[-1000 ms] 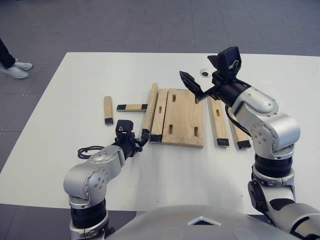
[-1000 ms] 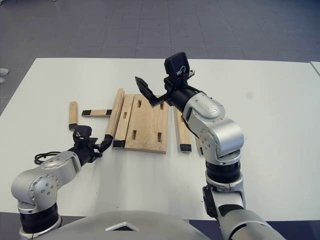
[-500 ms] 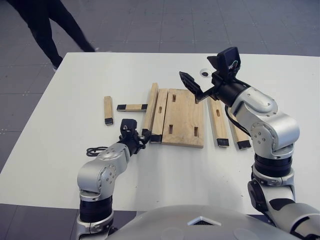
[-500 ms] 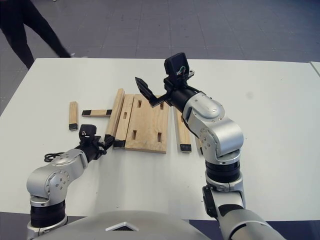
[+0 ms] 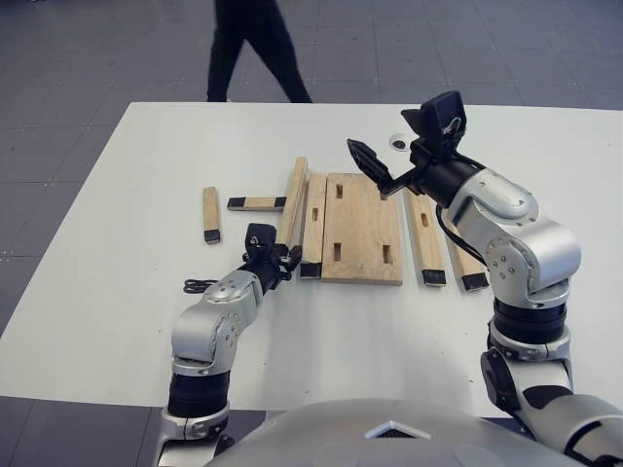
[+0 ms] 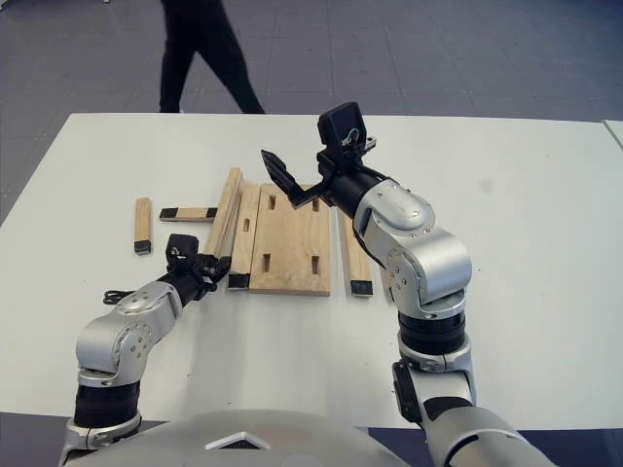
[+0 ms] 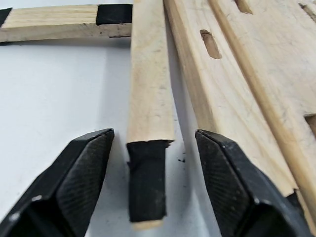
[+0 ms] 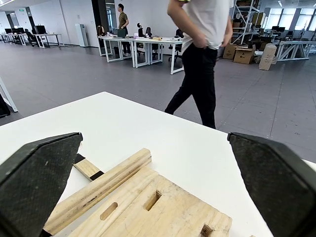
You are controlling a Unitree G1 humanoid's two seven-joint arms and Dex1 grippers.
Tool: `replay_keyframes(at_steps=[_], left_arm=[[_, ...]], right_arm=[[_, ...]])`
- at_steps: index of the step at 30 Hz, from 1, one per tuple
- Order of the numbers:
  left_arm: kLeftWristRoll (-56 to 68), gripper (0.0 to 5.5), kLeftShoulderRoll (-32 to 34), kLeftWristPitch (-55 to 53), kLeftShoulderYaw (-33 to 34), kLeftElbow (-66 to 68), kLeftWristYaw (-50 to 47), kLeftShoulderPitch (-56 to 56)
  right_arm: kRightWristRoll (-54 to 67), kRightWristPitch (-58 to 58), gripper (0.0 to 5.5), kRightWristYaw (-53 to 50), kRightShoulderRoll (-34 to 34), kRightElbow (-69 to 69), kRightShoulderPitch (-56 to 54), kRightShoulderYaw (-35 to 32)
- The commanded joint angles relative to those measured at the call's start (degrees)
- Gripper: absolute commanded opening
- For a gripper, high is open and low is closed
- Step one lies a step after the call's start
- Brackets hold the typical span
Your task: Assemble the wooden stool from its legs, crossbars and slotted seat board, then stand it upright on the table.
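Lining up on a leg (image 7: 148, 89), left gripper (image 7: 153, 140) spread wide astride its black tip, seemingly without contact. Next: squeezing shut squarely. Right gripper (image 5: 377, 175) agape, empty, above board (image 5: 360, 233).

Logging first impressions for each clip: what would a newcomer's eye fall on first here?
The pale slotted seat board lies flat in the middle of the white table, with loose wooden legs beside it on both sides. The left gripper is open around the black-capped near end of the leftmost long leg, with a gap on each side. The right gripper hangs wide open above the board's far edge.
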State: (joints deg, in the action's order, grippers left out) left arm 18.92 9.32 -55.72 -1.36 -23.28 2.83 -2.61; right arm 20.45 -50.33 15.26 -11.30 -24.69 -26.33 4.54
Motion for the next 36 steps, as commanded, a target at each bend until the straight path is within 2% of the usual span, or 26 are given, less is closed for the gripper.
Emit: replay_keyframes(at_steps=[1,6,14,18,27,31,36], left_arm=[[-1.1,3.07,-0.8,2.5,1.1,3.4,0.0,1.0],[-4.7,3.07,-0.7,7.4,3.0,10.5,-2.1,2.3],[-4.5,1.64,-2.4,10.4,4.5,9.3,-1.1,0.7],[-4.7,1.16,-2.3,10.8,4.6,9.1,-0.9,0.5],[-7.7,1.04,-1.3,18.5,5.0,4.5,-1.2,5.0],[-10.5,1.04,0.5,24.8,4.3,0.9,-0.4,12.9],[-13.4,1.04,1.2,29.2,0.3,0.2,1.5,18.6]], right_arm=[[0.2,-0.5,5.50,-0.1,0.2,0.3,-1.4,-0.1],[0.3,-0.7,5.50,-0.1,0.1,0.3,-1.5,-0.3],[0.3,-0.7,5.50,-0.1,-0.1,0.7,-1.8,-0.6],[0.1,-0.7,5.50,-0.7,0.2,1.6,-2.3,-1.4],[0.3,0.0,5.50,-0.6,-1.0,5.9,-5.4,-4.8],[4.4,-3.4,5.50,-1.4,0.2,13.8,-12.8,-11.8],[23.0,-18.7,5.50,-1.6,6.2,25.2,-27.3,-26.4]])
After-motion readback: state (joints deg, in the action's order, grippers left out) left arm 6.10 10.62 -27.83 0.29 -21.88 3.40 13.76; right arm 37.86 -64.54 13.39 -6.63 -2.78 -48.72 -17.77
